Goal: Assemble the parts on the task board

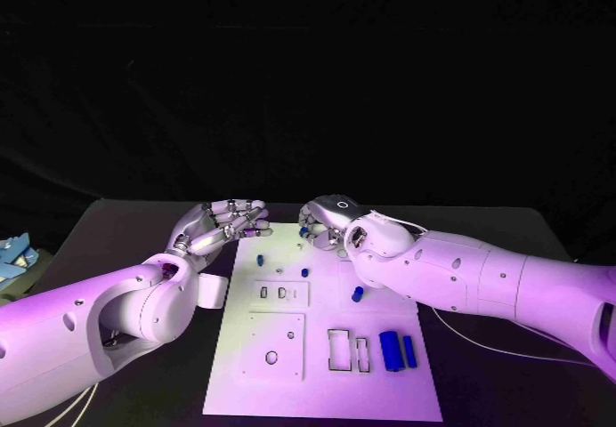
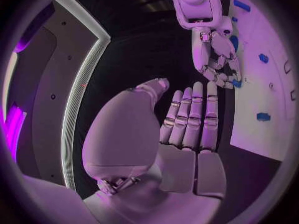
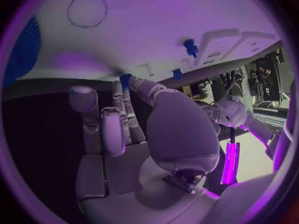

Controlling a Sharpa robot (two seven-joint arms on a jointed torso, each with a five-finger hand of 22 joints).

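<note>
The white task board (image 1: 321,356) lies in the middle of the black table (image 1: 514,391), with small blue parts (image 1: 390,350) on it, two long ones near its right edge beside rectangular cutouts. At the board's far edge my right hand (image 1: 328,222) curls its fingers; my right wrist view shows a small blue part (image 3: 126,79) at my fingertips (image 3: 138,83), though I cannot tell if I grasp it. My left hand (image 2: 187,119) hovers just beside the board's far-left corner, fingers straight, holding nothing.

The right robot hand (image 1: 328,222) covers the task board (image 1: 385,391) far edge; its grasp state is indeterminate.
</note>
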